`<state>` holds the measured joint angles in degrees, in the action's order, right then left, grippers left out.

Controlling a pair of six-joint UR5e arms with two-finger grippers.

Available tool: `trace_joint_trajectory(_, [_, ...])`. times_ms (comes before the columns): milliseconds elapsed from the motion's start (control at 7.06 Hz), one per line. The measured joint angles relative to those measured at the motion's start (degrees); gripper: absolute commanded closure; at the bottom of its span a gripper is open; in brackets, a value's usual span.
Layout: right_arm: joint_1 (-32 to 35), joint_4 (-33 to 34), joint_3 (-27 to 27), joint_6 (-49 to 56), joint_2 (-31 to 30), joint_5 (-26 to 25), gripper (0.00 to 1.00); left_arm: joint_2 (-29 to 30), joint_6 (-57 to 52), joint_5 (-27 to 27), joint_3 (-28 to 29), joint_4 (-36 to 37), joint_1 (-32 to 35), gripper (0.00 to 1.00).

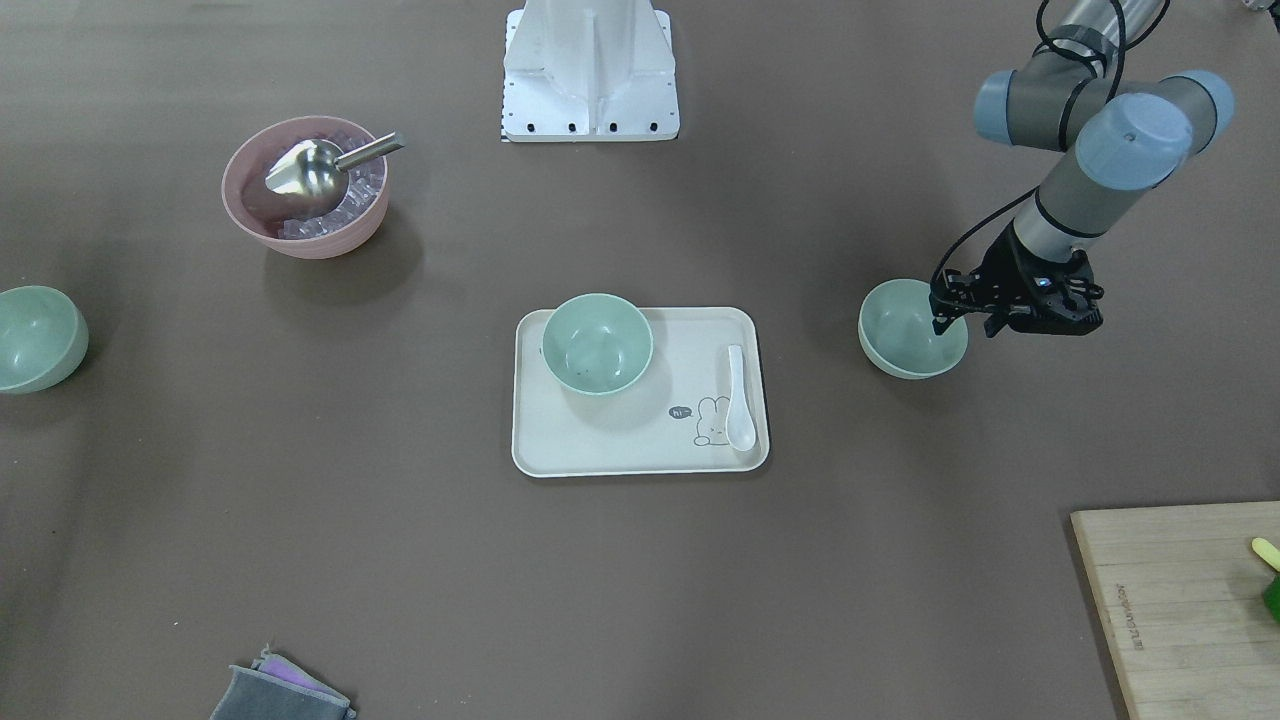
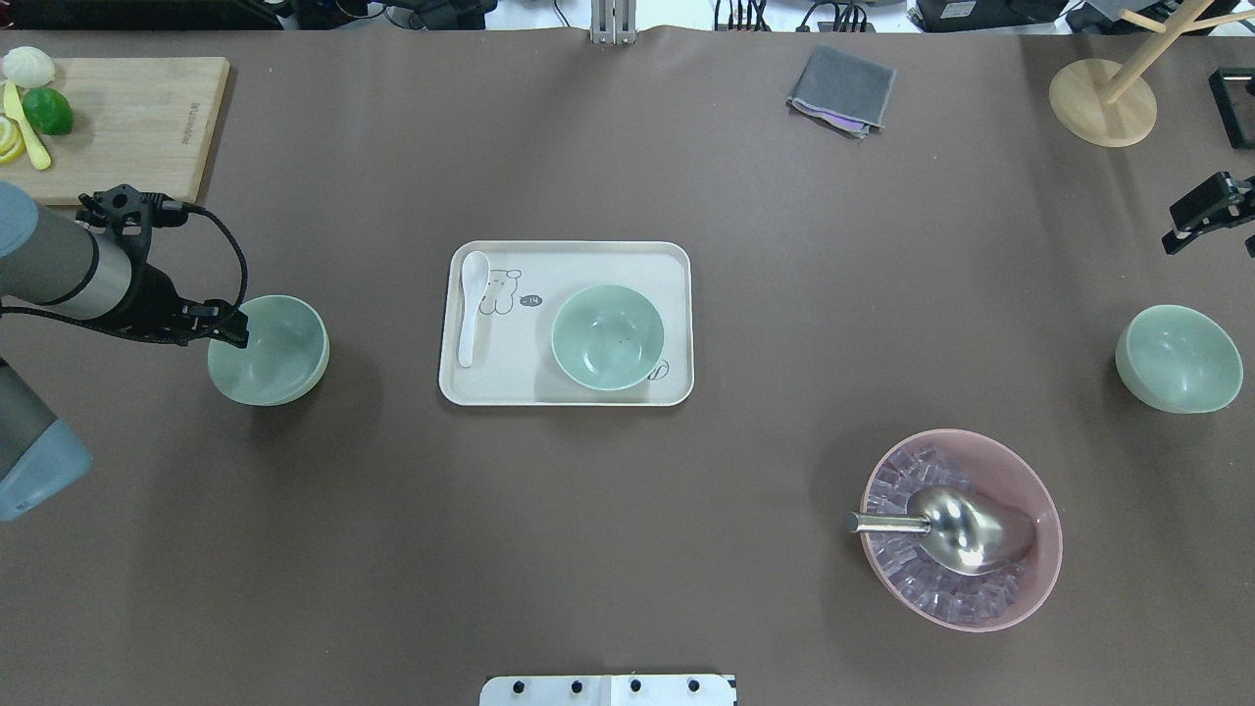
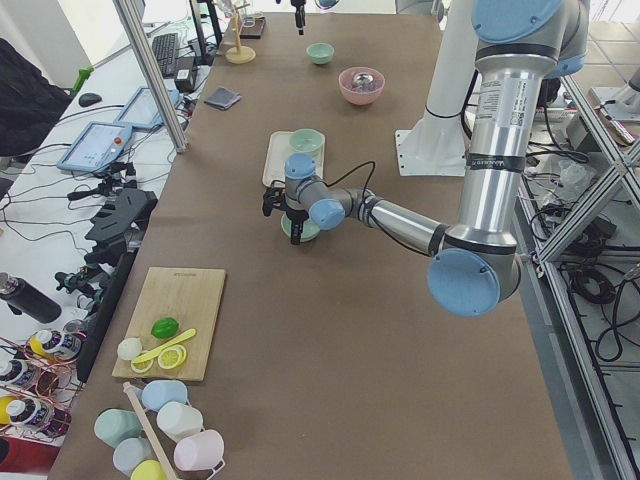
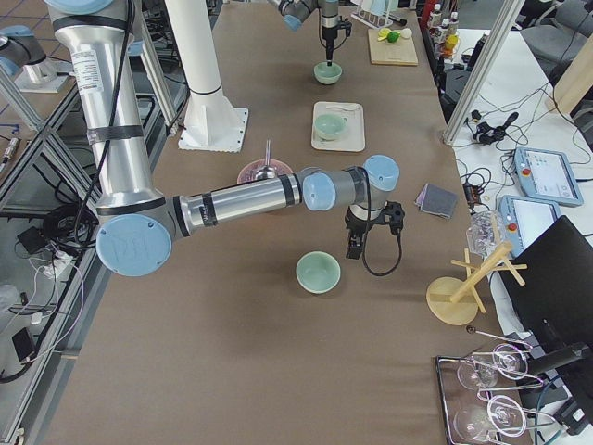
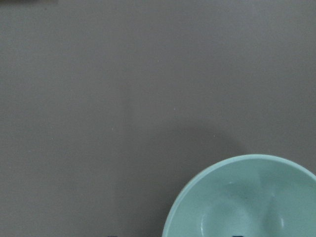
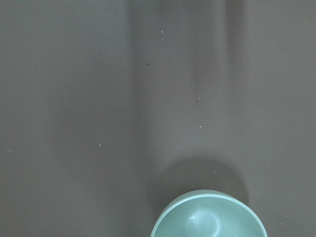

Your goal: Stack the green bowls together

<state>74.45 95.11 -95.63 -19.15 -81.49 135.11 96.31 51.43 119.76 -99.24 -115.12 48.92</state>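
Observation:
Three pale green bowls stand apart. One [image 2: 608, 336] sits on the cream tray [image 2: 569, 250] at the table's middle. One [image 2: 279, 353] stands on the table at the left, and my left gripper [image 2: 230, 331] is at its left rim. It is open: the left wrist view shows this bowl [image 5: 247, 197] with one fingertip inside it and one outside. The third bowl [image 2: 1177, 358] stands at the far right. My right gripper [image 2: 1216, 216] hangs above the table just beyond it and looks open and empty. The right wrist view shows that bowl [image 6: 210, 217] at its bottom edge.
A larger pink bowl [image 2: 1039, 569] with ice and a metal scoop stands near right. A white spoon [image 2: 471, 304] lies on the tray. A cutting board [image 2: 127, 118] with fruit is far left, a grey cloth [image 2: 841, 88] far middle, a wooden stand [image 2: 1103, 103] far right.

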Motion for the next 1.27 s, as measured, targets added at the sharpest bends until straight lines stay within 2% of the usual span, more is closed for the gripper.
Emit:
trace_joint_trajectory(142, [0.0,0.04,0.08,-0.01,-0.1,-0.01,0.0,-0.02,-0.14,0.04,0.2,-0.02,-0.03,0.53])
trace_joint_trajectory(567, [0.0,0.07,0.22,0.03,-0.15,-0.04,0.0,0.01,-0.25,0.41,0.3,0.06,-0.03,0.94])
trace_joint_trajectory(708, [0.0,0.07,0.28,0.01,-0.19,-0.08,0.0,0.04,-0.25,0.45,0.34,0.14,-0.04,1.0])
trace_joint_trajectory(991, [0.0,0.07,0.34,0.01,-0.23,-0.11,0.0,0.09,-0.24,0.57,0.27,0.29,-0.04,1.0])
trace_joint_trajectory(1275, [0.01,0.07,0.44,0.12,-0.22,-0.15,0.0,0.11,-0.2,3.57,-0.6,0.4,0.42,1.0])
